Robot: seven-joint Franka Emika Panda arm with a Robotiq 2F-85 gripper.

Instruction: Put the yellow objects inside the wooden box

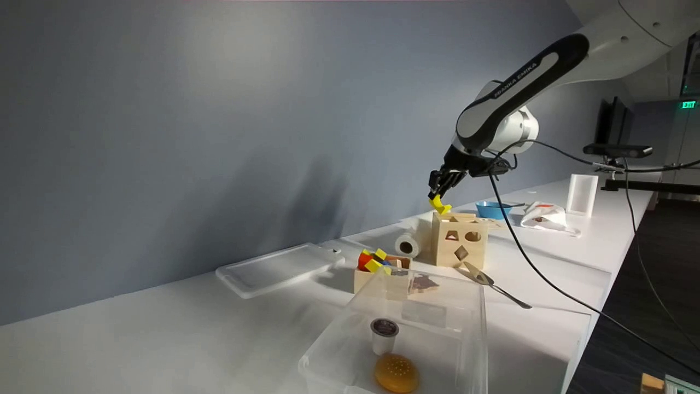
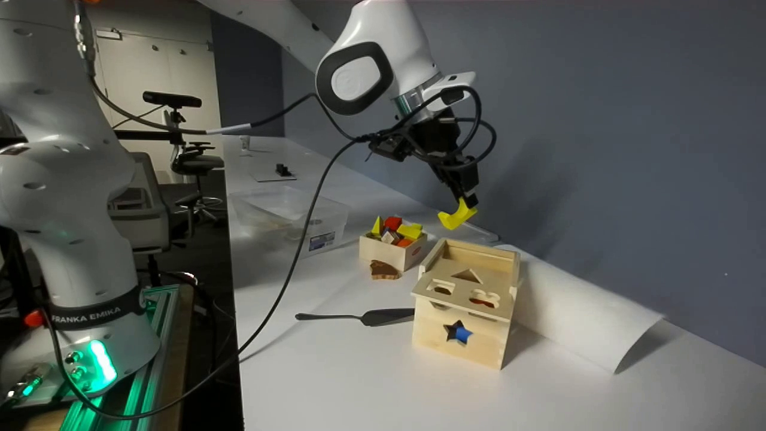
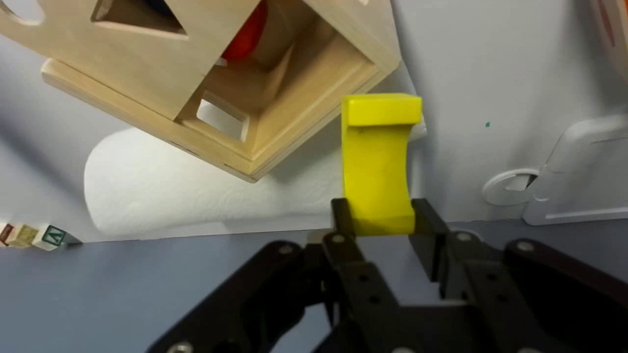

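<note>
My gripper (image 3: 380, 215) pinches one end of a yellow block (image 3: 377, 166), right of the low box (image 2: 380, 252) in an exterior view; that box holds yellow pieces (image 2: 410, 231) (red ones (image 2: 392, 222) too), the nearer cube (image 2: 431, 330) something blue (image 2: 463, 334).

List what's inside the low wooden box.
The low wooden box holds yellow pieces, a red block, a pale piece and an orange piece, among others. Whatever lies beneath them is covered.
</note>
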